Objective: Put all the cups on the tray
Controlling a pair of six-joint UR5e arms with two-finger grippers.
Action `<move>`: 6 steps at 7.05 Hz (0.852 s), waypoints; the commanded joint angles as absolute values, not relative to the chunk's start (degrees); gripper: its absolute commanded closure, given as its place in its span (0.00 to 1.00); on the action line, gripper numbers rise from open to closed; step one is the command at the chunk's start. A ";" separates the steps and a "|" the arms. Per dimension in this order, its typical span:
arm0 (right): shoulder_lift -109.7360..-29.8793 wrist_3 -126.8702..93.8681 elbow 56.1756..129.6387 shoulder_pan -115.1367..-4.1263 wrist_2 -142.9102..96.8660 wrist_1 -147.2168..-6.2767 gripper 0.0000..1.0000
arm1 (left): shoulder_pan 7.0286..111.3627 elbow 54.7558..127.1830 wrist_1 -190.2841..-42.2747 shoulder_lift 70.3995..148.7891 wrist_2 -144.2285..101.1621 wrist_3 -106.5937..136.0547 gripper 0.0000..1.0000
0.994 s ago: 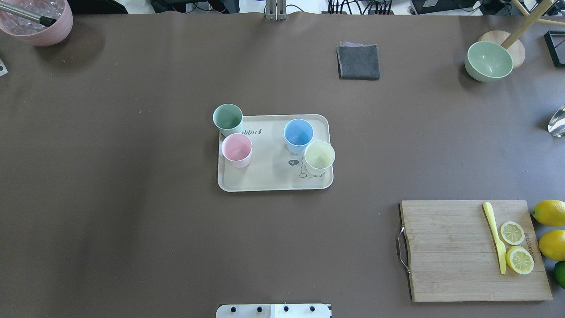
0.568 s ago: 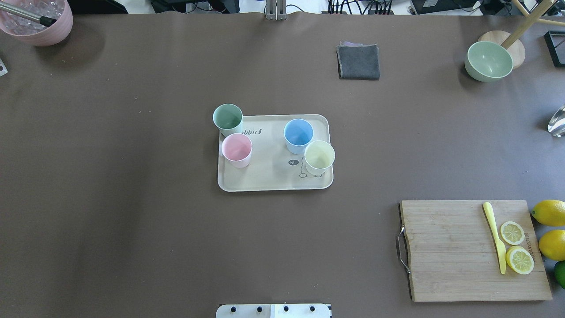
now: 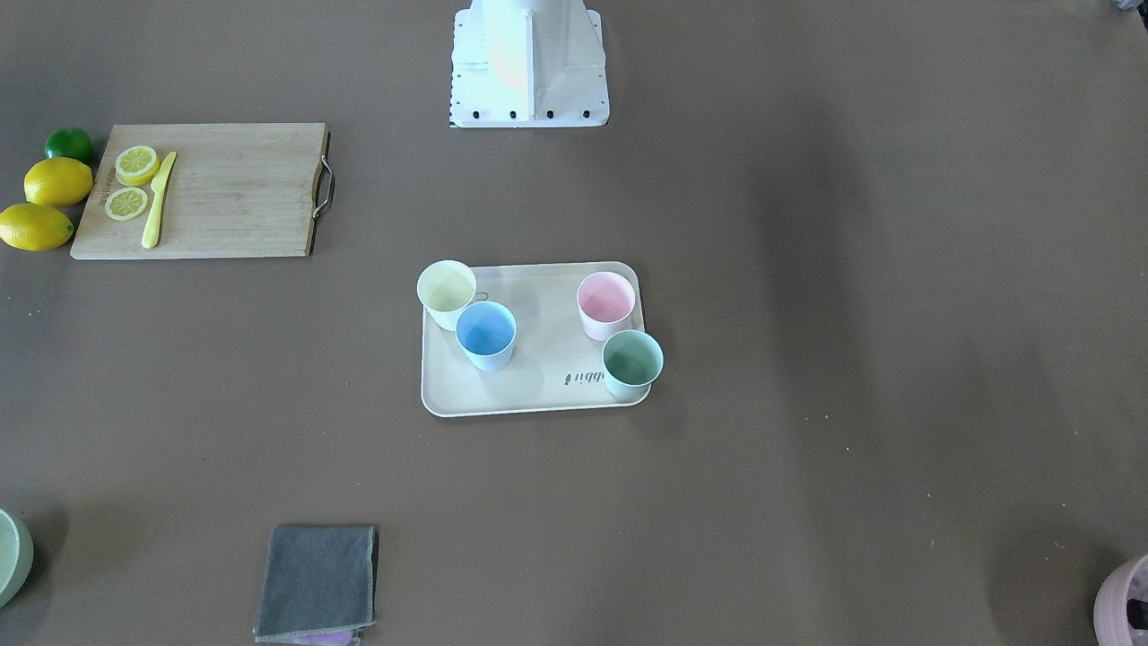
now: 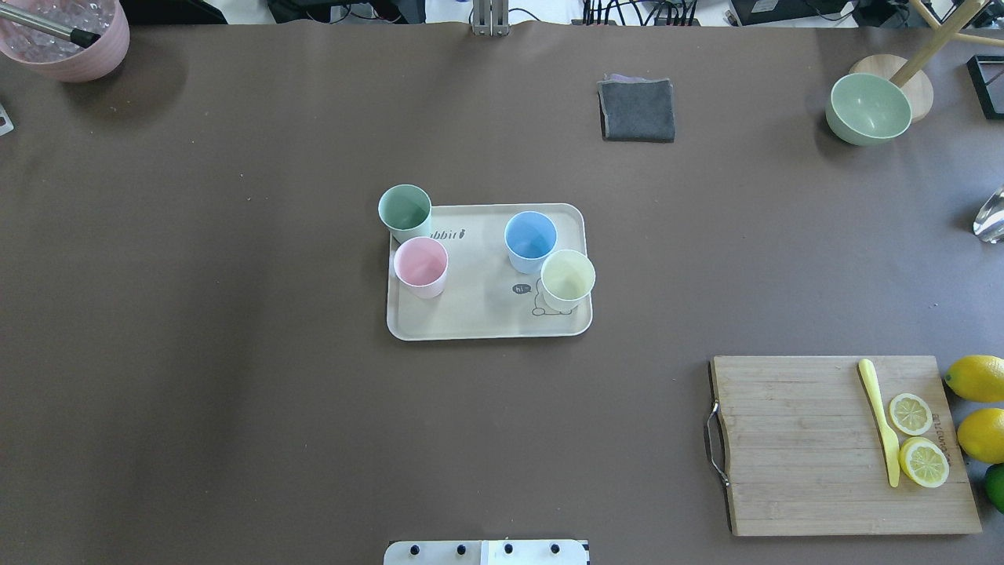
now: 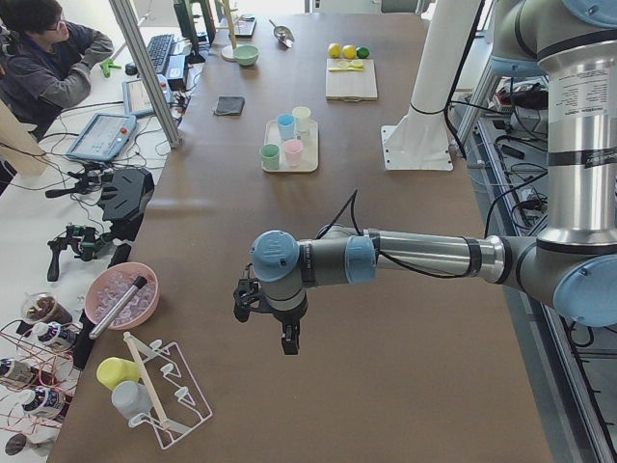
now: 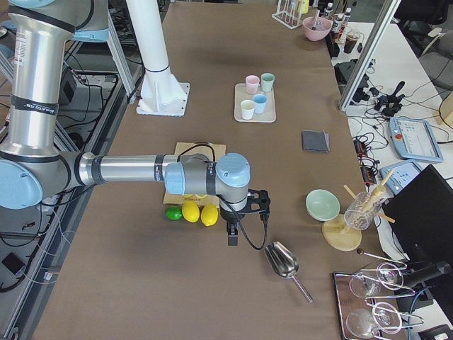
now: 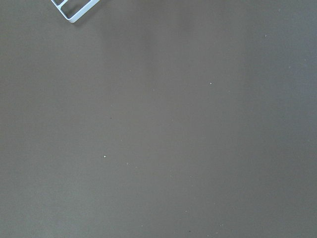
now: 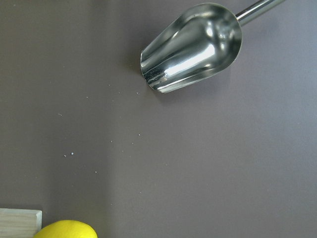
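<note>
The cream tray (image 4: 486, 318) lies mid-table, also in the front view (image 3: 529, 395). On it stand four cups, all upright. The mint green cup (image 4: 405, 209) is at its far left corner, the pink cup (image 4: 421, 264) beside it, the light blue cup (image 4: 530, 237) and the pale yellow cup (image 4: 568, 276) on the right side. My left gripper (image 5: 267, 323) hangs over bare table far to the left, seen only in the left side view. My right gripper (image 6: 248, 218) hangs near the lemons, seen only in the right side view. I cannot tell whether either is open or shut.
A wooden cutting board (image 4: 800, 439) with a yellow knife and lemon slices lies at the near right, lemons (image 4: 976, 378) beside it. A grey cloth (image 4: 637, 110), a green bowl (image 4: 869, 108) and a pink pot (image 4: 70, 43) stand far back. A metal scoop (image 8: 193, 47) lies under the right wrist.
</note>
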State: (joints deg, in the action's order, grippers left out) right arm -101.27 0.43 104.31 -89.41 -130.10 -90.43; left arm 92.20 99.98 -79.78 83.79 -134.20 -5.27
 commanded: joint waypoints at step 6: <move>-101.25 0.35 104.41 -87.89 -130.17 -90.35 0.00 | 92.20 100.28 -79.72 83.85 -134.38 -5.27 0.02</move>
State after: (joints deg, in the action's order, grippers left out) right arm -101.29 0.37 104.41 -88.05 -130.17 -90.42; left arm 92.20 100.22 -79.72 83.85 -134.33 -5.27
